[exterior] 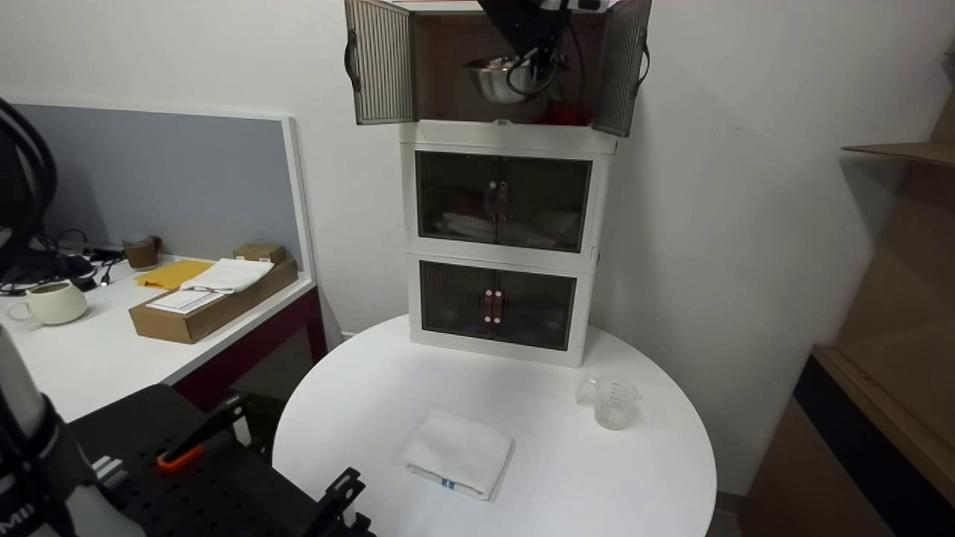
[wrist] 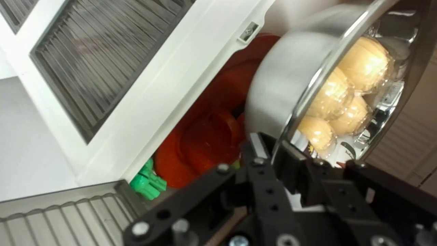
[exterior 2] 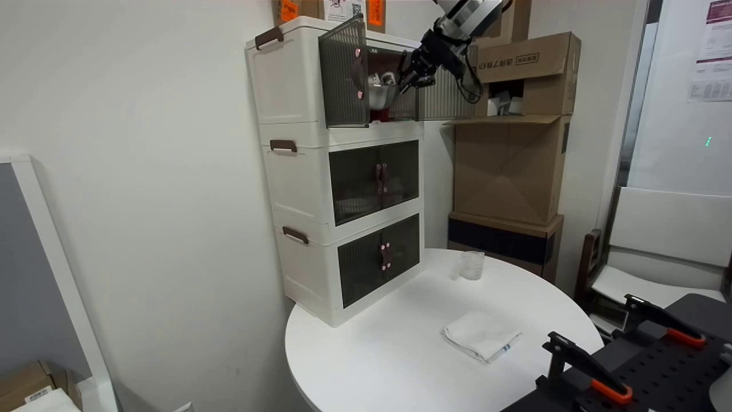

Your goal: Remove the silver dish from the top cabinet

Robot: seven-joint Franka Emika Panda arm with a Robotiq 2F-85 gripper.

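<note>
The silver dish (exterior: 489, 83) is at the top centre of the frame in an exterior view, at the mouth of the top cabinet (exterior: 440, 45), whose doors (exterior: 384, 67) stand wide. In the wrist view, lower centre, I see the gripper (wrist: 277, 150) pinching its rim. Yellowish round things (wrist: 365, 65) lie inside the dish; something red (wrist: 208, 143) sits in the cabinet.
</note>
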